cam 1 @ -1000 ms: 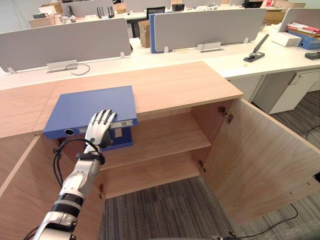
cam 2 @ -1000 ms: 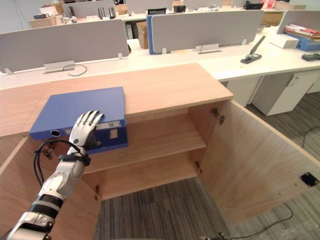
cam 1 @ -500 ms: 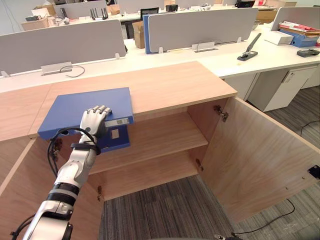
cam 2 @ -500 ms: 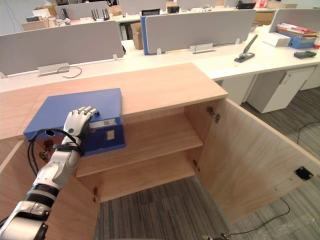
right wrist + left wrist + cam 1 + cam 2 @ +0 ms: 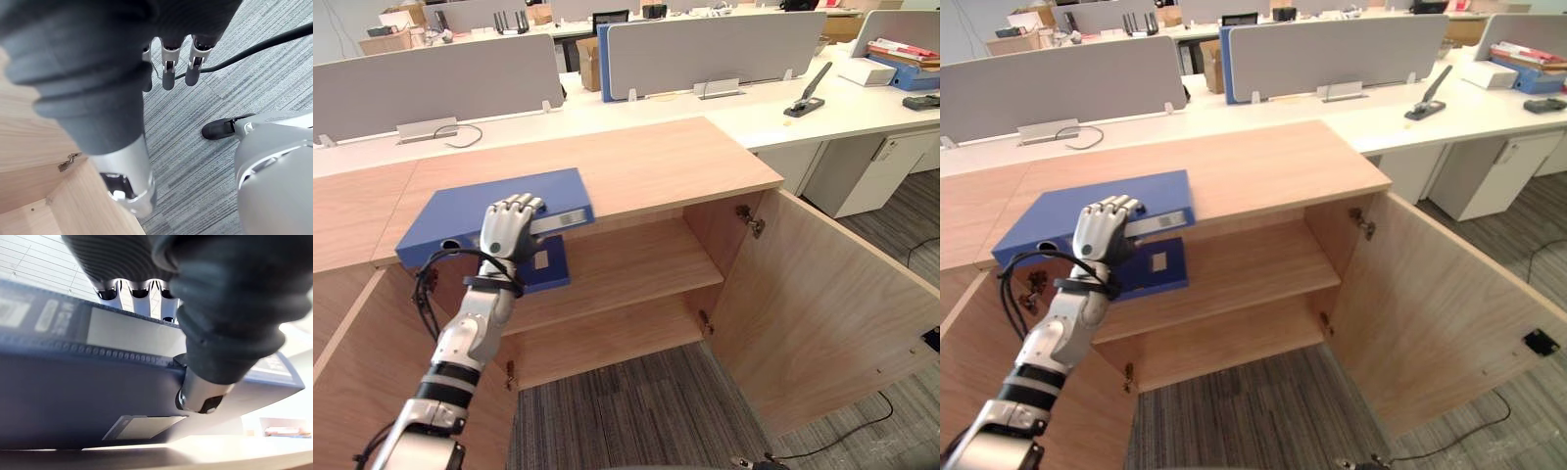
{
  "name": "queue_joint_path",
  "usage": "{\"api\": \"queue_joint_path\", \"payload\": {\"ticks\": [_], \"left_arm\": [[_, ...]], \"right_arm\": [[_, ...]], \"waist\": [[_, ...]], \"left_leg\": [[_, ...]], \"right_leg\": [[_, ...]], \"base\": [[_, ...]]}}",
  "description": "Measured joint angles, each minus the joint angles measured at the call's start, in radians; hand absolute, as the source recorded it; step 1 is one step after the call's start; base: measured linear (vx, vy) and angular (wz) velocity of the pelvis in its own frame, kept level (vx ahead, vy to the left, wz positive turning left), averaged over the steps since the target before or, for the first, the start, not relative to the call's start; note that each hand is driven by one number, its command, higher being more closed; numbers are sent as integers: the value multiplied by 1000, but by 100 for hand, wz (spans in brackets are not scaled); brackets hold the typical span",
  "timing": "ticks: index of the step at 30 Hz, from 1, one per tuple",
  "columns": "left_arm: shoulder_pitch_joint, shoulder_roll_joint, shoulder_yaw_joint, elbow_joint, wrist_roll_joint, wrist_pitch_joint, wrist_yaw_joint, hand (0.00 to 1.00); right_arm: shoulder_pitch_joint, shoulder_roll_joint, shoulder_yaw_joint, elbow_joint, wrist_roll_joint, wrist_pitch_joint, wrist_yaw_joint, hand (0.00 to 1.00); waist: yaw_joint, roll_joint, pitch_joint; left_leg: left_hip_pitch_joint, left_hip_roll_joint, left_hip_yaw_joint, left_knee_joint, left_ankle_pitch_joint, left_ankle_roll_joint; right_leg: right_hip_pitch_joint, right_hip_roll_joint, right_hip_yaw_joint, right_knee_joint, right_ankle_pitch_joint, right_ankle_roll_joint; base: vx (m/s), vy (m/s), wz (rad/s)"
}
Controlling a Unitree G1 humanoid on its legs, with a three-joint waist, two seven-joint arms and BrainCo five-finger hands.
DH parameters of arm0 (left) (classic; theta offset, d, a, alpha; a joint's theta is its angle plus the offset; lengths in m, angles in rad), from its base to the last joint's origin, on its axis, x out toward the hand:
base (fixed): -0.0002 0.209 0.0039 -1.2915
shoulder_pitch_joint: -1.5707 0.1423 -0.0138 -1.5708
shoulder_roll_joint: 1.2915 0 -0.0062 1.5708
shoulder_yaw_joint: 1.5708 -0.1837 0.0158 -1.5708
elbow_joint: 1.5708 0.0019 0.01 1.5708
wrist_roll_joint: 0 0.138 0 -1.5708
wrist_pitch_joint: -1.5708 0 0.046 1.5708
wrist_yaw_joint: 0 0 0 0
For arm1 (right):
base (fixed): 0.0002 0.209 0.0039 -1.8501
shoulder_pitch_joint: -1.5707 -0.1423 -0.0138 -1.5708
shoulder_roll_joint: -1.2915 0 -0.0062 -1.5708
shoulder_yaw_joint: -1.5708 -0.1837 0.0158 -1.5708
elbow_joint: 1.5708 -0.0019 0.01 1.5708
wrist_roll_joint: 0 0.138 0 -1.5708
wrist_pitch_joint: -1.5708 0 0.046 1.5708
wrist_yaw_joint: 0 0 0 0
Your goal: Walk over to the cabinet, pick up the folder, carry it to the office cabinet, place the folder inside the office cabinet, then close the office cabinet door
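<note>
Left eye view: the blue folder [image 5: 475, 213] lies at the left front of the wooden cabinet top [image 5: 656, 166], and its spine end juts out past the front edge, above the open compartment. The left hand [image 5: 507, 227] reaches up to that end from below. Its fingers [image 5: 521, 205] are curled over the upper cover beside a pale label strip, and they clamp the folder against the thumb.

The left wrist view shows the same grip from close by. The fingers [image 5: 139, 297] lie in a row, pressed together on top of the folder [image 5: 63, 382]. The thumb [image 5: 198, 395] is set against the dark blue face underneath. From these pictures one cannot tell whether the folder's far end rests flat on the wood or is raised a little.

The office cabinet stands open. Its right door [image 5: 832, 304] is swung wide towards the robot, and the left door [image 5: 352, 372] is also swung out. Between them a wooden shelf [image 5: 626, 279] crosses the inside, with a lower level beneath it.

Behind the cabinet runs a white worktop [image 5: 773, 117] with grey partition screens [image 5: 440, 88]. A black long-armed stapler [image 5: 810, 93] lies on the worktop to the right.

The right wrist view shows the right hand [image 5: 167, 66] low beside the wooden door edge, over the grey carpet [image 5: 195, 161]. Its fingers are loosely straight, side by side, and hold nothing.
</note>
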Motion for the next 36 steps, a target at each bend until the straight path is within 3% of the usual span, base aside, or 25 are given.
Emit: {"api": "queue_joint_path", "payload": {"ticks": [4, 7, 9, 10, 12, 13, 17, 19, 20, 21, 23, 24, 27, 29, 34, 36], "left_arm": [[75, -92, -14, -149, -33, -25, 0, 100], [173, -165, -19, -315, -120, -57, -14, 100], [229, -188, -19, -423, -211, -93, -29, 100], [263, -196, -7, -476, -319, -125, -41, 100], [292, -203, 14, -513, -402, -149, -46, 100], [320, -215, 45, -544, -510, -172, -47, 100], [372, -264, 163, -606, -733, -191, -30, 100], [404, -283, 228, -648, -816, -192, -15, 100], [428, -302, 272, -680, -848, -189, 0, 100], [448, -323, 329, -716, -853, -182, 17, 100], [453, -341, 390, -750, -844, -166, 28, 100], [459, -347, 435, -796, -833, -163, 40, 100], [467, -367, 496, -857, -831, -164, 42, 100], [476, -389, 519, -862, -857, -175, 36, 100], [530, -460, 545, -862, -1104, -201, -86, 100], [537, -469, 546, -862, -1141, -204, -109, 100]], "right_arm": [[-5, 1, 1, 8, 27, 1, -5, 0], [-9, 2, 7, 14, 86, 0, -24, 0], [-21, 2, 44, 30, 132, -1, -37, 0], [-30, 7, 69, 30, 190, -11, -41, 0], [-43, 9, 83, 30, 226, -20, -42, 0], [-59, 9, 89, 30, 266, -39, -44, 0], [-97, 4, 121, 18, 329, -66, -59, 0], [-94, 16, 244, -129, 362, -67, -81, 0], [-54, 29, 345, -373, 370, -73, -85, 0], [-7, 38, 432, -636, 368, -96, -85, 0], [20, 70, 483, -838, 348, -134, -62, 0], [30, 120, 503, -952, 341, -168, -40, 0], [32, 168, 509, -986, 329, -179, -23, 0], [41, 168, 512, -1006, 341, -178, -15, 0], [31, 141, 538, -1183, 466, -188, 60, 0], [23, 127, 557, -1206, 495, -189, 83, 0]], "waist": [[0, 2, 1], [15, 1, 1], [40, 1, 1], [57, 1, 1], [66, 1, 2], [75, -4, 4], [100, -11, 9], [104, -14, 12], [95, -16, 13], [91, -15, 12], [91, -23, 14], [88, -41, 13], [85, -62, 18], [86, -61, 22], [87, -60, 26], [87, -60, 26]], "left_leg": [[-5, 0, -16, 0, 1, 2], [-24, -9, -48, 11, 9, 13], [-26, -15, -54, 12, 15, 17], [-27, -16, -58, 14, 16, 17], [-29, -18, -63, 15, 19, 17], [-39, -20, -75, 21, 20, 17], [-43, -18, -92, 17, 25, 13], [-42, -16, -95, 0, 41, 8], [-41, -13, -91, -13, 52, 7], [-46, -10, -88, -14, 56, 4], [-43, -4, -83, -14, 56, 2], [-40, 2, -82, -14, 54, -1], [-38, 3, -82, -14, 52, -3], [-37, 1, -82, -15, 51, -2], [-28, 6, -79, -15, 47, -2], [-24, 8, -77, -15, 44, -3]], "right_leg": [[10, -1, -17, 1, 0, 0], [5, -13, -16, 6, 0, 0], [6, -18, -16, 7, 0, 1], [8, -20, -16, 8, -1, 1], [8, -22, -16, 11, -2, 2], [7, -25, -20, 19, -9, 7], [4, -25, -23, 36, -20, 19], [-4, -23, -23, 38, -21, 20], [-20, -20, -19, 43, -16, 13], [-31, -16, -16, 46, -14, 13], [-30, -11, -14, 46, -12, 15], [-28, -3, -14, 46, -12, 15], [-25, -1, -14, 42, -12, 15], [-23, -4, -14, 41, -12, 15], [-16, 3, -11, 37, -12, 14], [-14, 5, -8, 36, -12, 14]], "base": [[6, 5, 12], [-8, 13, 10], [-62, 27, 9], [-74, 25, 5], [-87, 18, 10], [-112, 14, 15], [-115, -1, 10], [-46, -5, 1], [-2, -5, -5], [6, -5, -7], [38, -5, -6], [41, -8, -4], [37, 8, -1], [15, 38, -1], [-2, 11, -1], [-11, 14, -6]]}}
